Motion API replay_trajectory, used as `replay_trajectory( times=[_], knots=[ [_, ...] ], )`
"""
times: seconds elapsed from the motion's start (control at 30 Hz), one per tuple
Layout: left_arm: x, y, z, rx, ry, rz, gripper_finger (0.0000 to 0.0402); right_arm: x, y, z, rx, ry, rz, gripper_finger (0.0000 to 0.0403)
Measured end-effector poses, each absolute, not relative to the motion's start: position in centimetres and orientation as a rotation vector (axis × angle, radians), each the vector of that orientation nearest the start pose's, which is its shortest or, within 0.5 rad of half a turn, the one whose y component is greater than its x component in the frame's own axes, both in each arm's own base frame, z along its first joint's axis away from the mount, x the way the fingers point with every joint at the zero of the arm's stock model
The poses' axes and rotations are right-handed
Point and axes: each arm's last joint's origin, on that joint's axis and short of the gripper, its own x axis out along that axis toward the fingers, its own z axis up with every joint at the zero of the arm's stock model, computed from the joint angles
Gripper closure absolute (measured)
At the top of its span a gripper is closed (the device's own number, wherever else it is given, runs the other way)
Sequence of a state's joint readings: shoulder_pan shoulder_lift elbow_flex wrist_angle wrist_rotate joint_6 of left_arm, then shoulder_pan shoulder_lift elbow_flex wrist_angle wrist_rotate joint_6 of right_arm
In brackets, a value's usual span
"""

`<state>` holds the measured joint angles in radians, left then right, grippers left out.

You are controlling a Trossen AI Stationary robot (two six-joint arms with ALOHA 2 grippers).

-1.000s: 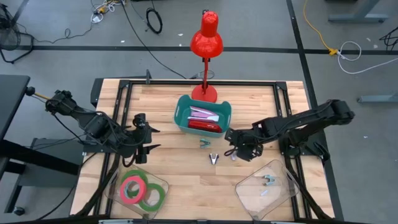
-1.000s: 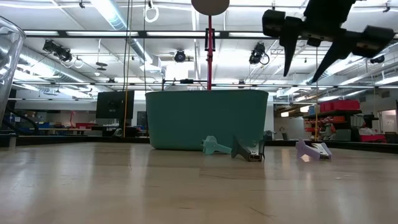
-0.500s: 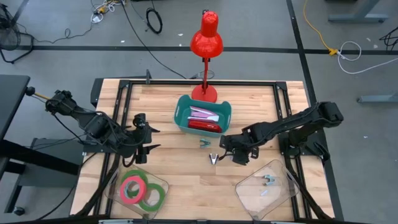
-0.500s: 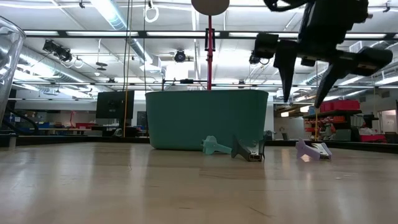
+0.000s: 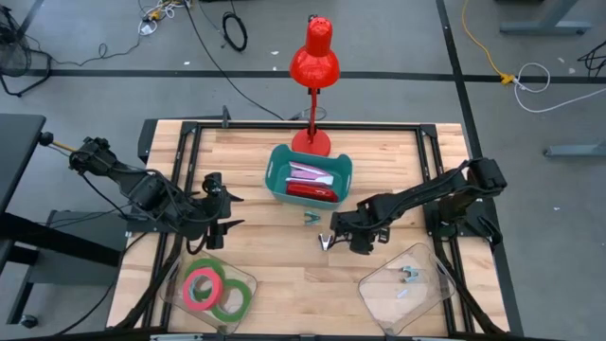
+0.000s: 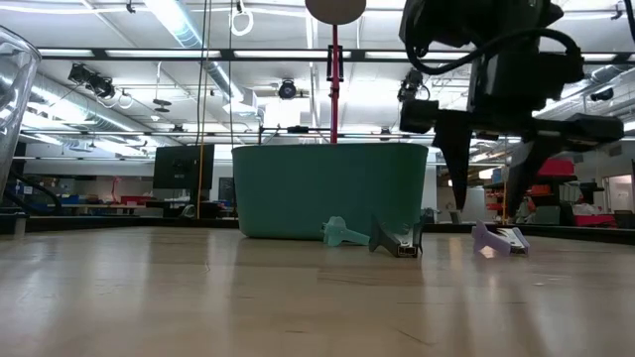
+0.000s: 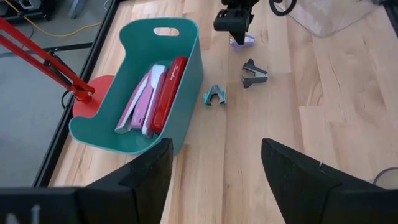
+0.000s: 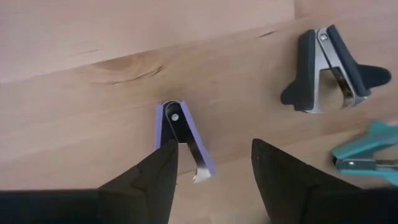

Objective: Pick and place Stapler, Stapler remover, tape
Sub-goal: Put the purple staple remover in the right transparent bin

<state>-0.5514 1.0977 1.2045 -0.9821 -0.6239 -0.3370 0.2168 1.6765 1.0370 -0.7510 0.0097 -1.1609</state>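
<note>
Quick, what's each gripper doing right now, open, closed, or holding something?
Left gripper: open, empty, waiting near the tape tray.
Right gripper: open, empty, just above the purple staple remover.

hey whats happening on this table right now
The right gripper hangs open just above the purple staple remover on the wood, not gripping it. A dark staple remover and a teal one lie nearby. Staplers sit in the teal bin. The left gripper waits open near the tape rolls in a clear tray.
</note>
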Motion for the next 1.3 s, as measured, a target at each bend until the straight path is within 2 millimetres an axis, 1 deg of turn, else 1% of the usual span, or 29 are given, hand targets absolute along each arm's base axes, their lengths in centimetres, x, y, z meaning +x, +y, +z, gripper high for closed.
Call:
replay_trajectory(
  times=[0.2,0.5,0.7,0.83,1.3],
  knots=[
    [17.5,-8.8,35.4,0.164,0.701,0.187,0.0154,29.4,6.1,16.9,-1.106,1.138,0.958,0.0202],
    [17.5,-8.8,35.4,0.164,0.702,0.188,0.0154,29.6,4.9,16.8,-1.099,1.152,0.946,0.0246],
    [17.5,-8.8,35.4,0.164,0.702,0.188,0.0154,29.6,4.8,16.8,-1.109,1.148,0.96,0.0264],
    [17.5,-8.8,35.4,0.164,0.702,0.187,0.0154,29.5,4.9,16.8,-1.105,1.132,0.986,0.0266],
    [17.5,-8.8,35.4,0.166,0.7,0.19,0.0154,29.7,4.9,16.6,-1.119,1.116,0.992,0.0266]
  ],
)
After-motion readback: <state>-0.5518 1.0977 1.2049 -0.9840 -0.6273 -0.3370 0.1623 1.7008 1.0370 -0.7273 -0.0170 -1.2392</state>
